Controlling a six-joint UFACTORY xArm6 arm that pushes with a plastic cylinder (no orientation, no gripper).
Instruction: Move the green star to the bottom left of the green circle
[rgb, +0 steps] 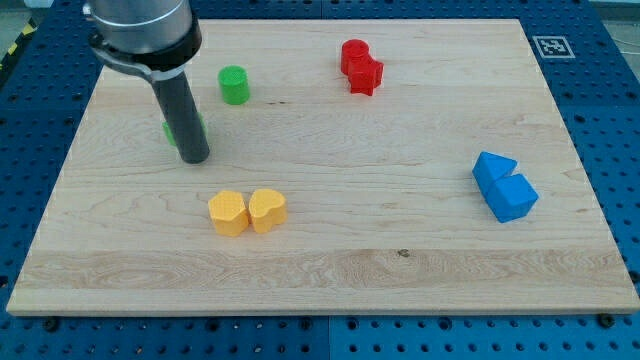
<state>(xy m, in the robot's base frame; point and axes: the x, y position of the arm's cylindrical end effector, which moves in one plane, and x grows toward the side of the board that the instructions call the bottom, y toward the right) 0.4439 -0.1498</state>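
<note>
The green circle (234, 85) stands near the view's top left on the wooden board (400, 270). The green star (170, 130) lies below and left of it, mostly hidden behind the dark rod; only slivers of green show on both sides of the rod. My tip (194, 158) rests on the board just below and right of the star, touching or nearly touching it.
Two red blocks (360, 66) sit together at the top centre. Two yellow blocks (247, 211) sit side by side below my tip. Two blue blocks (504, 186) sit together at the right. The board's edges border a blue perforated table.
</note>
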